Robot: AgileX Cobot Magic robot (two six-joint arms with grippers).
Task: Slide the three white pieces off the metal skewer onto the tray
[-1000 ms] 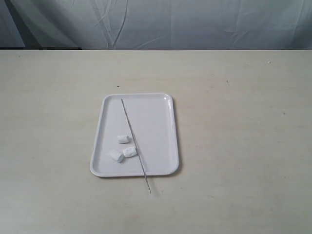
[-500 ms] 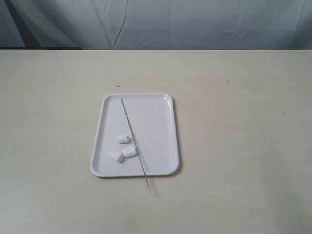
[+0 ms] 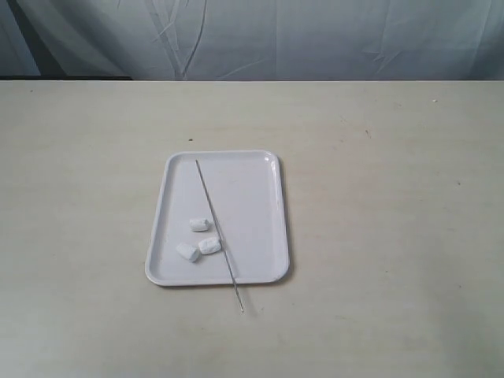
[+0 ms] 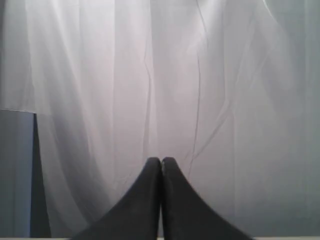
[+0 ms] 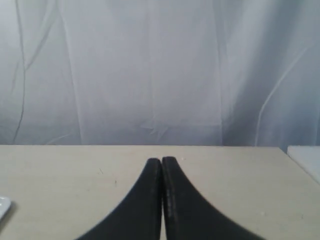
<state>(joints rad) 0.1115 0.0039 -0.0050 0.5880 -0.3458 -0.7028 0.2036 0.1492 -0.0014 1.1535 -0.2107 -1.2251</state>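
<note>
The white tray [image 3: 260, 213] lies in the middle of the table in the exterior view. Three white pieces rest loose on it: one [image 3: 201, 224], a second [image 3: 209, 245] and a third [image 3: 187, 252], all just left of the metal skewer [image 3: 214, 222]. The bare skewer lies diagonally across the tray, its near end past the front rim on the table. Neither arm shows in the exterior view. My left gripper [image 4: 161, 160] is shut on nothing, facing the curtain. My right gripper [image 5: 161, 160] is shut on nothing, above the table, far from the tray.
A pale curtain [image 3: 315, 39] hangs behind the beige table [image 3: 394, 236]. In the right wrist view a white tray corner [image 5: 2, 206] peeks in at one edge and a white object [image 5: 306, 157] at the other.
</note>
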